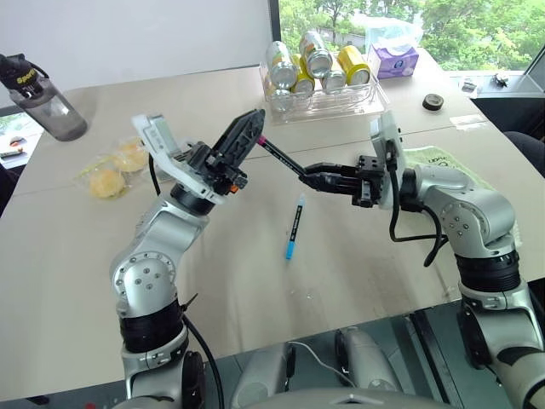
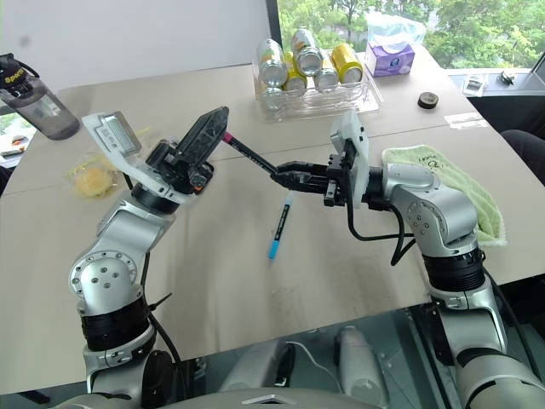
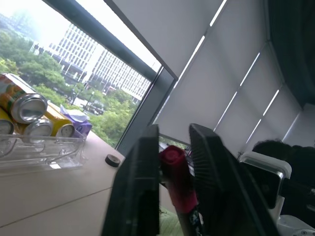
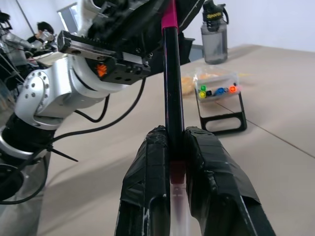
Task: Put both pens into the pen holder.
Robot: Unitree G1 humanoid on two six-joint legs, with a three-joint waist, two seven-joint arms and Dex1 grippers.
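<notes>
Big beige table [image 1: 255,281] carries everything. Clear tray of cans [image 1: 324,89] at the far edge, towel [image 2: 443,183] under the right arm, dark water bottle [image 1: 38,98] at the far left corner. Pen holder [image 4: 222,114], small black frame, stands on the table near the bottle, seen in the right wrist view, with a clear box of markers [image 4: 216,88] sitting on it. Left gripper [image 1: 247,136] is closed on the pink tip of the thin dark pen [image 1: 281,158]; right gripper [image 1: 308,179] is clamped on its other end, so the pen hangs in the air between both. Black and blue pen [image 1: 295,226] lies flat on the table just below them, untouched.
</notes>
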